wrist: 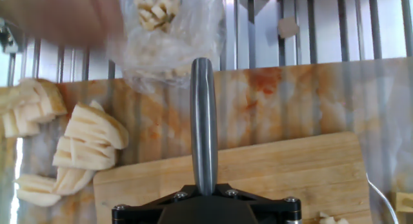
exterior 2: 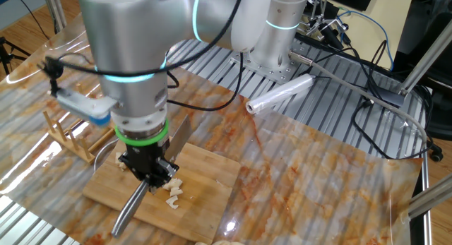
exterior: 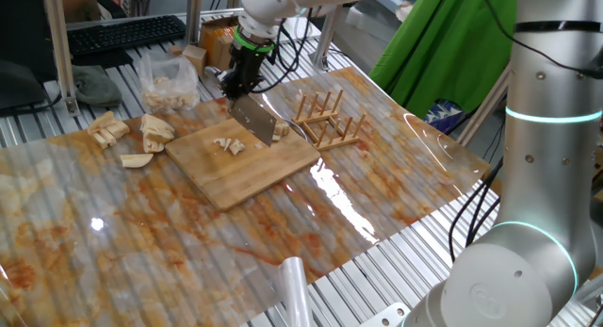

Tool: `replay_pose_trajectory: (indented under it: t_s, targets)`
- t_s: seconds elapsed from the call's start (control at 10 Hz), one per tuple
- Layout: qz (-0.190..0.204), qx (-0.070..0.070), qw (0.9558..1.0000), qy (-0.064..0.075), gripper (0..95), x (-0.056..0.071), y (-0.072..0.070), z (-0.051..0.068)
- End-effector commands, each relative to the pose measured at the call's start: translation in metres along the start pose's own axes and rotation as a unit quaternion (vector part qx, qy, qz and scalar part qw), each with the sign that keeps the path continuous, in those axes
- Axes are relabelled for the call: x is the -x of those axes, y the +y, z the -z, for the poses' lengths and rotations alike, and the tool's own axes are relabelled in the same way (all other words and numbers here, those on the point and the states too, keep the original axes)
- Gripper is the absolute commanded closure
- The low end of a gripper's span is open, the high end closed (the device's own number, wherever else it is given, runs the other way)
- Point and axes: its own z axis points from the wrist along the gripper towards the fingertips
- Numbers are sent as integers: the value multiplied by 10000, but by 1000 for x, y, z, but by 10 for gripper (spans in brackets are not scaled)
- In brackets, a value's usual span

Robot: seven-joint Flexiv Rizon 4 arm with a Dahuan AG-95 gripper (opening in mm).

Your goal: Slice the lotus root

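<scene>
Hand view gives me the knife handle [wrist: 204, 127] running straight up toward twelve o'clock from between my fingers, which are clenched on it. From one fixed view I see the biggest thing first: the desk [exterior: 396, 261], a slatted metal top covered by a clear sheet [exterior: 113, 242] stained orange-brown. A green cloth [exterior: 443, 44] hangs at two o'clock in the room, and a dark keyboard [exterior: 127, 35] sits far back at eleven o'clock. Near the centre lies the wooden cutting board [exterior: 254, 162], with a wooden rack [exterior: 325, 124] just beside it at two o'clock. My gripper [exterior: 243, 77] points down over the board's far edge, and the cleaver's blade [exterior: 254, 120] hangs tilted above the board. A plastic bag of pieces [exterior: 170, 82] sits at eleven o'clock from the board. Chunks of lotus root [exterior: 141, 134] lie on the sheet at nine o'clock, off the board, and a few small cut slices [exterior: 229, 145] lie on the board beside the blade. A roll of film [exterior: 294, 289] lies at six o'clock.
</scene>
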Motion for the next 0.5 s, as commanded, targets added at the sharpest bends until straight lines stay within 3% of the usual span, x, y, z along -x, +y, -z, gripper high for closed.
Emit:
replay_pose_trajectory:
  t_s: [0.1,0.2,0.5]
  targets:
    - [115,-20,9999,-40,950,-1,1,-3]
    - [284,-129,9995,-18,950,-1,-1,-5]
    - [543,-123,9984,49,950,-4,0,-10]
